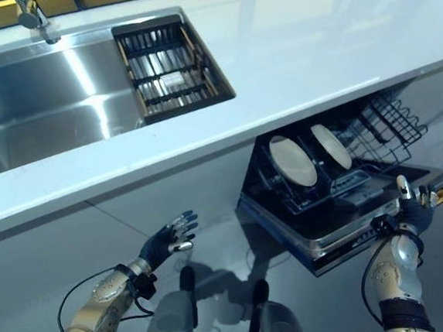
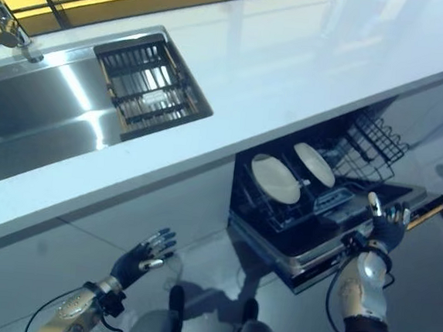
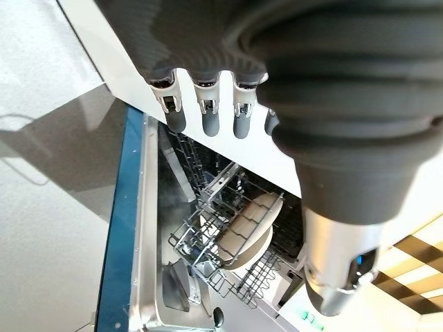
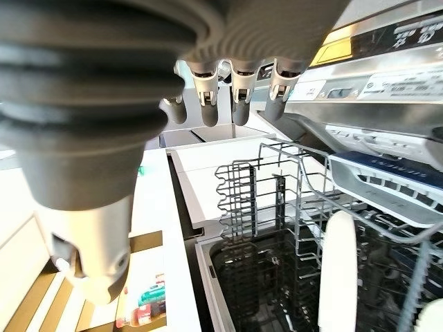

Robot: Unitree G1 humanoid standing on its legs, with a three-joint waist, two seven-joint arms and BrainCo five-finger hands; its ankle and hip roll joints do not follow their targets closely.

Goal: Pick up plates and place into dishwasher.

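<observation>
From my left wrist camera I see the left hand (image 3: 208, 114) with its fingers (image 3: 210, 119) hanging straight and relaxed, holding nothing. Past them lies the open dishwasher (image 3: 149, 228) under the white bench (image 3: 131, 76). Inside the dishwasher, the wire rack (image 3: 228, 207) carries two pale plates (image 3: 246, 225) standing on edge, close together.

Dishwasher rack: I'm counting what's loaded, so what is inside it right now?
Two pale plates stand on edge in the dishwasher rack, one behind the other. The countertop hides the rack's back part, so anything there can't be seen.
</observation>
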